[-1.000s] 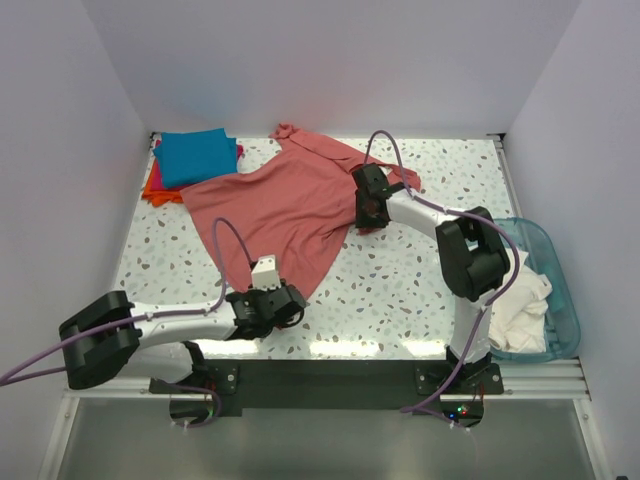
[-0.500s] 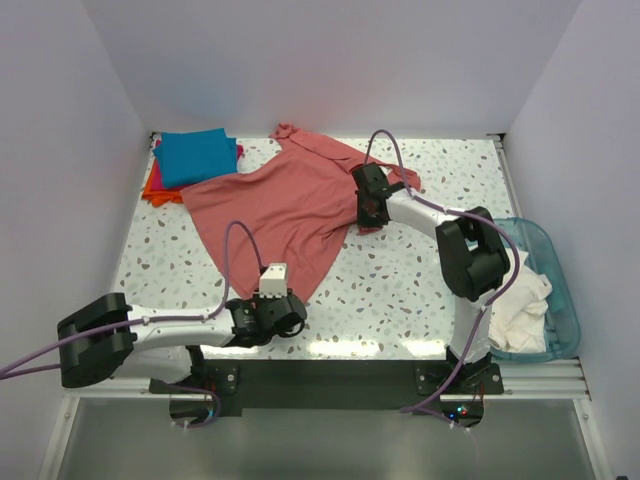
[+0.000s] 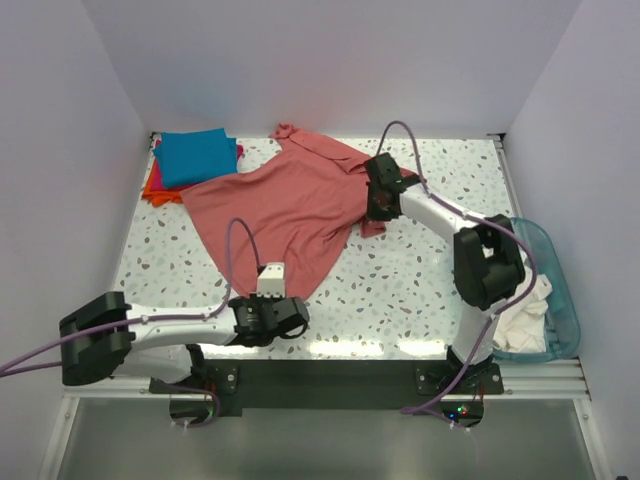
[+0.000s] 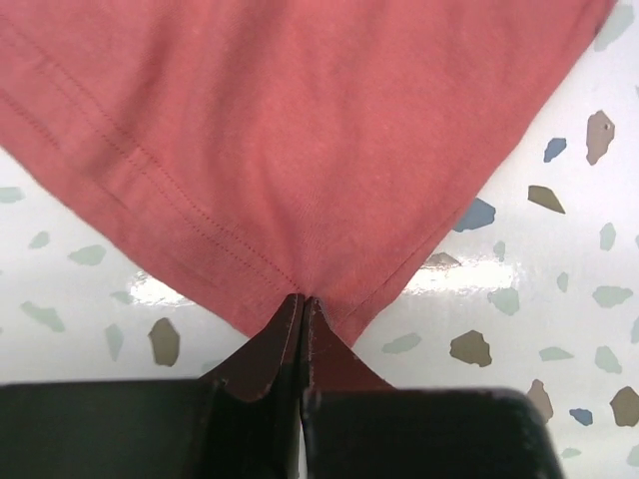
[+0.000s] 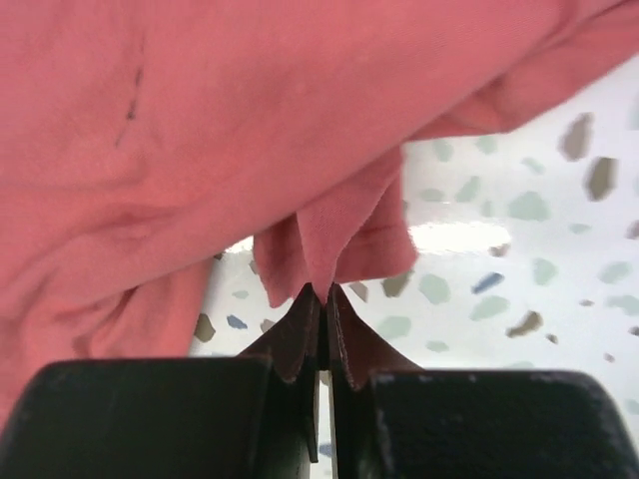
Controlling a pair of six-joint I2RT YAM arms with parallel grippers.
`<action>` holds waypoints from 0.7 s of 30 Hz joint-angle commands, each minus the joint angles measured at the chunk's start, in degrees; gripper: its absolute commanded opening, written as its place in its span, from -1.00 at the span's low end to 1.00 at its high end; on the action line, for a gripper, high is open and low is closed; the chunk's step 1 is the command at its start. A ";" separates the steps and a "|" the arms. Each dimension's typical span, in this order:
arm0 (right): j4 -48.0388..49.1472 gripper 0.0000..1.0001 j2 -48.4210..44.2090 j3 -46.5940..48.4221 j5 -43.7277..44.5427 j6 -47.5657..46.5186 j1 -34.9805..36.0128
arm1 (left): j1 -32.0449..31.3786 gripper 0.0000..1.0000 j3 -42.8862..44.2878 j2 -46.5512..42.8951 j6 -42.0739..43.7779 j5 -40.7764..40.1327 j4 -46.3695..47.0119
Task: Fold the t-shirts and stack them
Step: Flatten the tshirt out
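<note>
The large salmon-red t-shirt (image 3: 285,205) lies spread and rumpled across the middle of the table. My left gripper (image 3: 283,300) is shut on its near hem corner (image 4: 305,289). My right gripper (image 3: 374,222) is shut on a fold of the shirt's right edge (image 5: 324,269), lifted slightly off the table. A folded teal-blue t-shirt (image 3: 197,155) sits on top of a magenta-pink one (image 3: 239,151) and an orange one (image 3: 155,186) at the far left corner.
A translucent blue plastic tub (image 3: 555,290) holding white cloth (image 3: 522,305) stands on the table at its right edge. The speckled table (image 3: 420,280) is bounded by white walls at the back and both sides.
My right gripper has moved right and slightly back, pulling the shirt's right edge with it. My left gripper has stayed near the front, holding the hem corner.
</note>
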 commanded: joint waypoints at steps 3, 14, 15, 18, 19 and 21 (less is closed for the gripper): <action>-3.51 -1.00 -16.86 -0.82 1.16 1.05 -7.20 | 1.61 -1.00 3.47 -12.30 -5.21 -7.41 -12.32; -14.40 -1.00 -38.14 4.43 3.88 -0.01 -14.42 | 6.19 -1.00 22.94 -35.33 -3.80 -20.33 -29.82; -15.19 -1.00 -39.21 6.53 4.75 0.08 -14.42 | 6.19 -1.00 25.16 -35.87 -3.45 -22.51 -31.40; -18.27 -1.00 -42.99 11.88 6.42 0.08 -14.51 | 6.19 -1.00 32.37 -38.07 1.35 -25.86 -33.44; -20.01 -1.00 -43.70 13.47 6.86 0.17 -14.59 | 6.19 -1.00 33.78 -39.03 3.04 -26.57 -32.48; -21.61 -1.00 -45.81 18.83 7.92 0.00 -14.51 | 6.19 -1.00 37.04 -39.83 10.41 -27.98 -27.42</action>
